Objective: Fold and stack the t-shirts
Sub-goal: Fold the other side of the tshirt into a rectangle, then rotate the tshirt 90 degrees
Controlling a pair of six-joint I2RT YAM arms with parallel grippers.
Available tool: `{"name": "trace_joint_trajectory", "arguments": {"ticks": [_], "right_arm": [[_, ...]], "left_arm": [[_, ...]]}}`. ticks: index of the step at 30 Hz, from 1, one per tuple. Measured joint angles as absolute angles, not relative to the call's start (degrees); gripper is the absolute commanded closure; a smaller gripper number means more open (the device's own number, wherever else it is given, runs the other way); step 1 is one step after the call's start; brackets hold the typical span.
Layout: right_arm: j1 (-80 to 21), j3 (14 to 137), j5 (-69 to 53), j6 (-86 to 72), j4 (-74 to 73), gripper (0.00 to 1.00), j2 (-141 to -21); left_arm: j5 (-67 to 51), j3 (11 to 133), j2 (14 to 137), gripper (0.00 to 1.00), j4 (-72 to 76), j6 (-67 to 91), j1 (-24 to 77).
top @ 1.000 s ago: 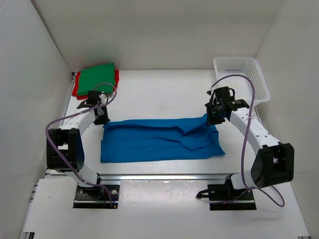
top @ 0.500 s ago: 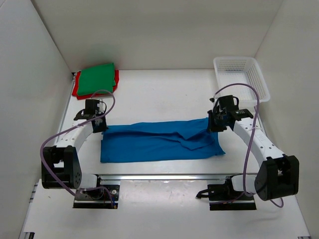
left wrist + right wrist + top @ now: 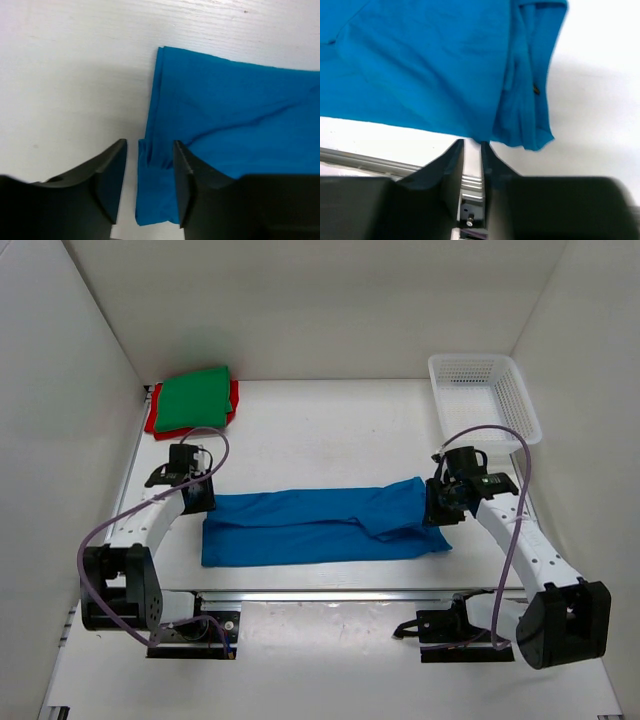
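Note:
The bright blue t-shirt (image 3: 320,525) lies as a long folded strip across the near middle of the table, also seen in the left wrist view (image 3: 235,110) and the right wrist view (image 3: 430,65). My left gripper (image 3: 196,496) stands open at the strip's far left corner; in its own view (image 3: 150,150) the cloth's edge lies loose between the parted fingers (image 3: 111,175). My right gripper (image 3: 438,510) is at the strip's right end; in its own view (image 3: 472,143) the jaws are a slim gap apart, with the cloth just past the tips. The green t-shirt (image 3: 196,395) rests folded on the red t-shirt (image 3: 153,422) at the back left.
A white mesh basket (image 3: 485,395) stands at the back right corner. White walls close in the table on three sides. A metal rail (image 3: 330,595) runs along the near edge, between the two arm bases.
Both grippers came toward the near edge and down, drawing the blue shirt's far edge with them, so the strip is narrower. Both sets of jaws have since parted, releasing the cloth.

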State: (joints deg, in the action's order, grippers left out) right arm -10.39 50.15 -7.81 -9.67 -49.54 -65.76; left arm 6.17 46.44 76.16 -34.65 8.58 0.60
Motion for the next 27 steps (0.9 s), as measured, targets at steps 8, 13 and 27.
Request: {"name": "trace_joint_trajectory", "arguments": {"ticks": [8, 13, 27], "right_arm": [[-12.4, 53.4, -6.3, -11.4, -52.1, 0.72, -63.6], [-16.0, 51.8, -6.9, -14.1, -49.4, 1.00, -64.0], [-22.4, 41.8, -11.6, -25.9, -33.1, 1.00, -83.4]], "left_arm": [[8.5, 47.8, 73.4, 0.57, -36.4, 8.1, 1.5], [9.0, 48.9, 75.8, 0.64, -35.2, 8.4, 6.5], [5.8, 53.7, 94.7, 0.77, -32.6, 13.0, 15.2]]}}
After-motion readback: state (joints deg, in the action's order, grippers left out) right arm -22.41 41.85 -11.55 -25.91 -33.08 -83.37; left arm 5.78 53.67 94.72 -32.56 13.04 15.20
